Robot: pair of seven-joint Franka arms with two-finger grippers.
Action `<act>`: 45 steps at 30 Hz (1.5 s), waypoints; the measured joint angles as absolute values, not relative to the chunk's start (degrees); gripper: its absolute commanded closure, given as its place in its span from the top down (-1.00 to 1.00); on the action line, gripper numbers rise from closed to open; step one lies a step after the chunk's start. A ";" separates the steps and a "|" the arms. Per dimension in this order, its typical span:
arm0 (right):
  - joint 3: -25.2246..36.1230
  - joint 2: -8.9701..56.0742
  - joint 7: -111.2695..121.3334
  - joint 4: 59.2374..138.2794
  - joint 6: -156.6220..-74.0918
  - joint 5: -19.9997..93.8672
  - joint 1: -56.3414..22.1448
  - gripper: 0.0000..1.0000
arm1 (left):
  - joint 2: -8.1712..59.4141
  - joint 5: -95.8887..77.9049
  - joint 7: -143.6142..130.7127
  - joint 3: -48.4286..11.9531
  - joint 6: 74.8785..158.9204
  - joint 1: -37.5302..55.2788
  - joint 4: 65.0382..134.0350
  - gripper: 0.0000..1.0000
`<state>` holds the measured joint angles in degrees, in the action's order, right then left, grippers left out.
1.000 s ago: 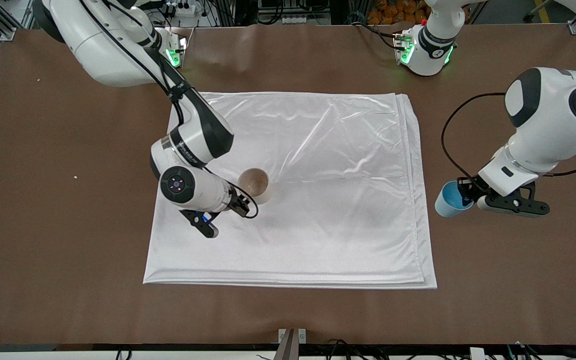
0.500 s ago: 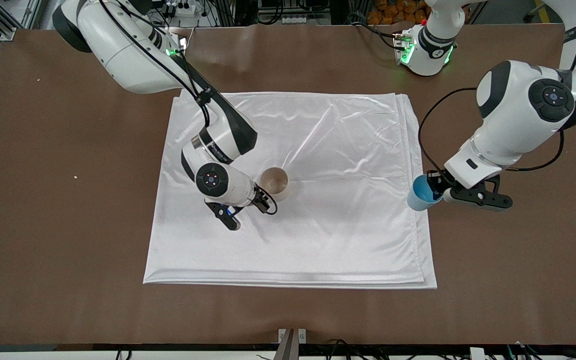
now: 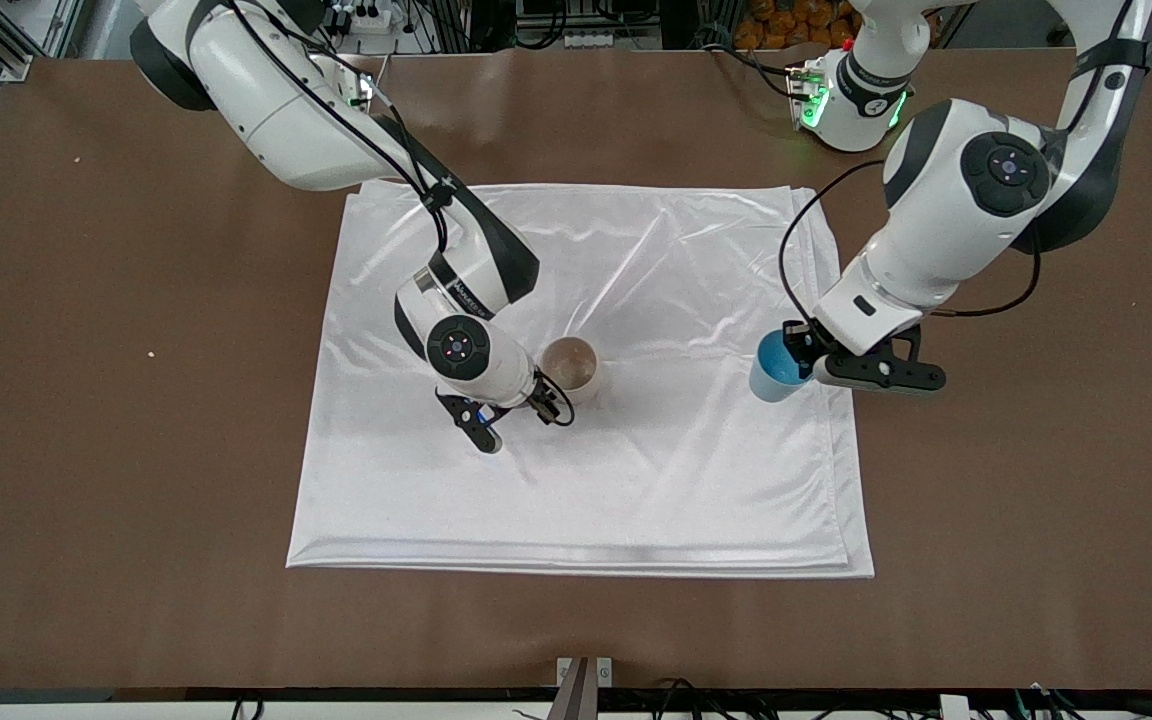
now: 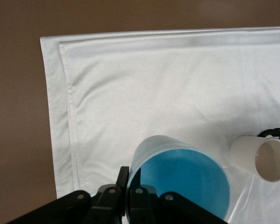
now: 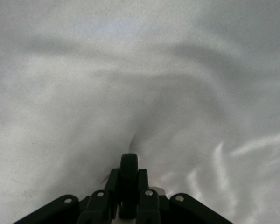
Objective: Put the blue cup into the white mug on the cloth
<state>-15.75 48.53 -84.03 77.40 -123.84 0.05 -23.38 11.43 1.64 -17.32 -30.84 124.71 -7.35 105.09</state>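
left gripper (image 3: 804,366) grips blue cup (image 3: 774,367) over cloth (image 3: 676,470); right gripper (image 3: 544,398) clamps white mug (image 3: 570,366) handle

mug (image 3: 570,366) on cloth (image 3: 676,480), mid-table

Front camera high, facing robots; wrist cameras look down close; all share cloth (image 3: 636,480).
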 measured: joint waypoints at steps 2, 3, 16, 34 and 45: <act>-15.57 48.75 -84.14 77.47 -123.94 0.05 -23.38 0.98 | 11.51 1.64 -19.32 -30.90 124.72 -6.33 105.00 -1.00; -15.47 48.89 -84.15 77.49 -123.98 0.05 -23.38 1.00 | 11.59 1.64 -20.42 -30.91 124.72 -5.72 104.91 -1.00; -14.69 49.32 -84.01 76.44 -124.21 0.02 -22.52 1.00 | 14.28 3.57 -32.55 -31.06 124.73 2.30 101.96 -1.00; -14.45 47.79 -55.68 75.73 -109.88 -2.07 -8.95 1.00 | 21.53 10.08 -46.09 -30.86 124.76 13.49 96.32 -1.00; -14.73 44.49 -43.96 76.88 -105.87 -3.55 -3.07 1.00 | 27.80 16.97 -53.16 -29.85 124.96 19.73 93.97 -1.00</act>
<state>-14.73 44.49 -43.96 76.88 -105.87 -3.55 -3.07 27.80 16.97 -53.16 -29.85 124.96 19.73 93.97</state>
